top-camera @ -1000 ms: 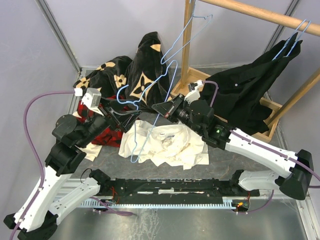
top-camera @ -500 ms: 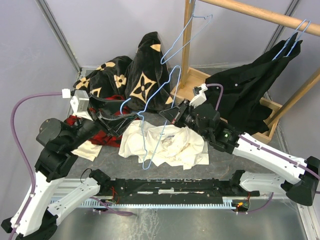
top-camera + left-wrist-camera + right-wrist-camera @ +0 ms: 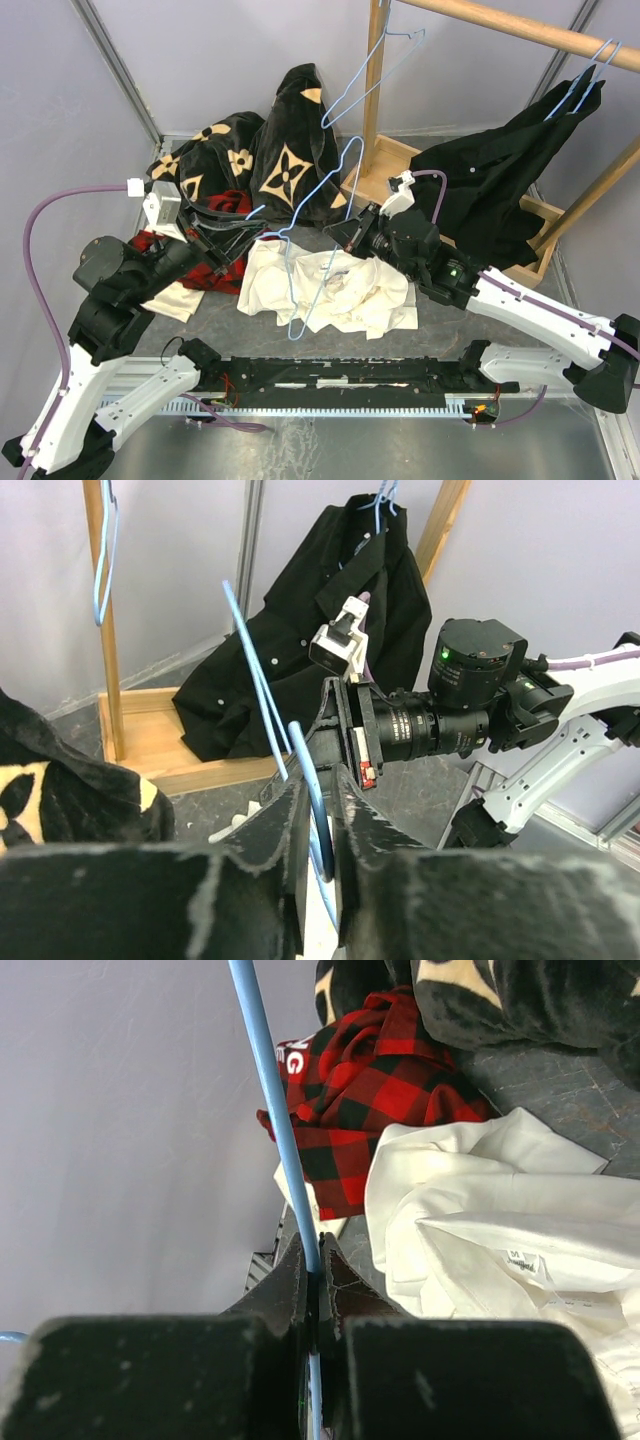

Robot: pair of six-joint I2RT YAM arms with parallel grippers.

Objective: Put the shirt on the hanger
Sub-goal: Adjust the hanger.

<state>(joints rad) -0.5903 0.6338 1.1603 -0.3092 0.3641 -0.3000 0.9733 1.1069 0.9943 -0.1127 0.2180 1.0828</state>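
Observation:
The hanger [image 3: 298, 333], a thin light-blue wire one, hangs tilted in the air over the shirt [image 3: 350, 295], which lies crumpled and white on the table. My right gripper [image 3: 335, 228] is shut on one of its wires, and the right wrist view shows the wire [image 3: 270, 1090] pinched between the jaws [image 3: 318, 1245], with the shirt [image 3: 500, 1210] below. My left gripper [image 3: 262, 237] has the wire near the hook end between its jaws. In the left wrist view the jaws [image 3: 318, 770] stand tight around the blue wire [image 3: 255, 680].
A black garment with tan flowers [image 3: 270, 160] and a red-and-black plaid shirt [image 3: 215, 270] are heaped behind and left of the shirt. A wooden rack [image 3: 375, 100] at the back right carries another blue hanger [image 3: 385, 70] and a hung black shirt [image 3: 490, 190].
My left gripper has closed in on the hanger's wire after standing wide. The right gripper has carried the hanger a little right and down over the shirt.

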